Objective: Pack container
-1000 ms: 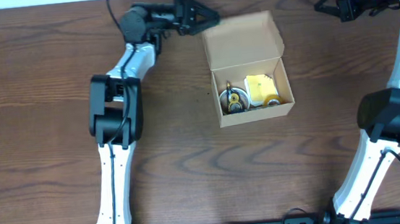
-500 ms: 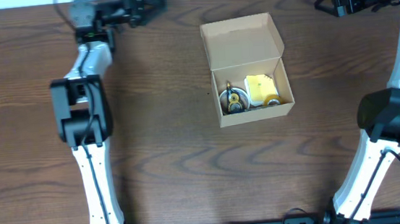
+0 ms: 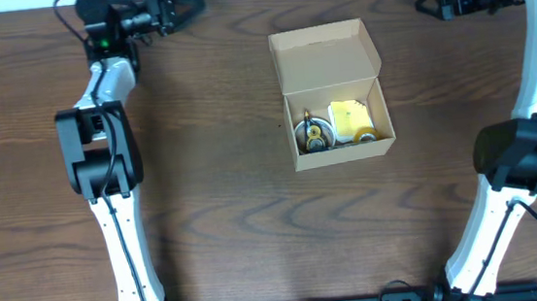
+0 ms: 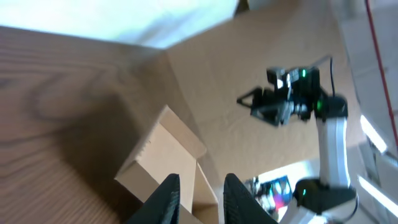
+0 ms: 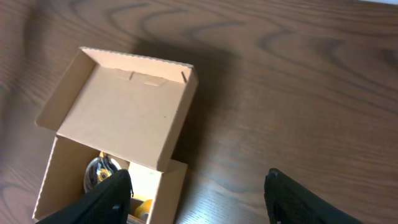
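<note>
Closing likely comes next: left gripper (image 4: 200,190) narrowly parted, right gripper (image 5: 199,193) spread, both empty; sweep flap (image 3: 324,56) nearward over box (image 3: 345,154) evenly.

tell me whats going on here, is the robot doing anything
Neither arm is handling anything right now. The container sits mid-table with its flap lid up; inside are a yellow item and some small rolls. The left gripper and right gripper are both open and empty, near the table's far edge, one on each side of the container and clear of it.
</note>
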Controlling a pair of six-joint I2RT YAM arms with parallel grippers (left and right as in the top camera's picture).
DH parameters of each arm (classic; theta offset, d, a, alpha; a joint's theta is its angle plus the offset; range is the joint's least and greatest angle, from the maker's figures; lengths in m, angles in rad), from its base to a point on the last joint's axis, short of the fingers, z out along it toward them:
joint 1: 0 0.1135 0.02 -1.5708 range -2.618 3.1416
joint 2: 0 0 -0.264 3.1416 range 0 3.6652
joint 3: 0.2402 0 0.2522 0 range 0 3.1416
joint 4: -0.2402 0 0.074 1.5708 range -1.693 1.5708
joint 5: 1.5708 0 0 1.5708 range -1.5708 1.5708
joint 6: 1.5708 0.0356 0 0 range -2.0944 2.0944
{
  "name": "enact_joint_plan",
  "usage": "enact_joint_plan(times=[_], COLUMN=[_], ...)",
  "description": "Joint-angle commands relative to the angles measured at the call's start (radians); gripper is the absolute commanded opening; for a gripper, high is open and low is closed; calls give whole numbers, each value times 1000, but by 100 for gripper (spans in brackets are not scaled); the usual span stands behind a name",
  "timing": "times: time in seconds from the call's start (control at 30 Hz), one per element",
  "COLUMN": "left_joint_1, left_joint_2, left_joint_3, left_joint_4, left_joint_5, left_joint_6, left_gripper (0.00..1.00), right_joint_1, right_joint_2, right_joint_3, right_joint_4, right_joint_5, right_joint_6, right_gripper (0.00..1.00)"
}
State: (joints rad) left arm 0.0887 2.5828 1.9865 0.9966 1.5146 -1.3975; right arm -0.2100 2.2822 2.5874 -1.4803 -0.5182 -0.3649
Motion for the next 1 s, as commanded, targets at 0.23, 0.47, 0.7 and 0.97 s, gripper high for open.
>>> enact_joint_plan(times=[0.23, 0.47, 0.7, 0.97], left_joint_1=[36, 61, 46, 24], left_joint_2=[-32, -32, -34, -90], left_joint_3=[27, 27, 27, 27], left_joint_4=[-86, -674, -1267, -1735], left_joint_5=[-312, -328, -486, -875], left_joint_6=[-278, 139, 906, 1299], left_gripper=[26, 22, 24, 29], right_joint_1=[38, 37, 37, 37], right_joint_2=[-6, -6, -6, -6], right_joint_3=[8, 8, 8, 8], right_joint_4=[15, 21, 22, 27], right_joint_5=[3, 3, 56, 192], right_joint_6=[36, 35, 35, 37], right_gripper=[69, 69, 72, 51])
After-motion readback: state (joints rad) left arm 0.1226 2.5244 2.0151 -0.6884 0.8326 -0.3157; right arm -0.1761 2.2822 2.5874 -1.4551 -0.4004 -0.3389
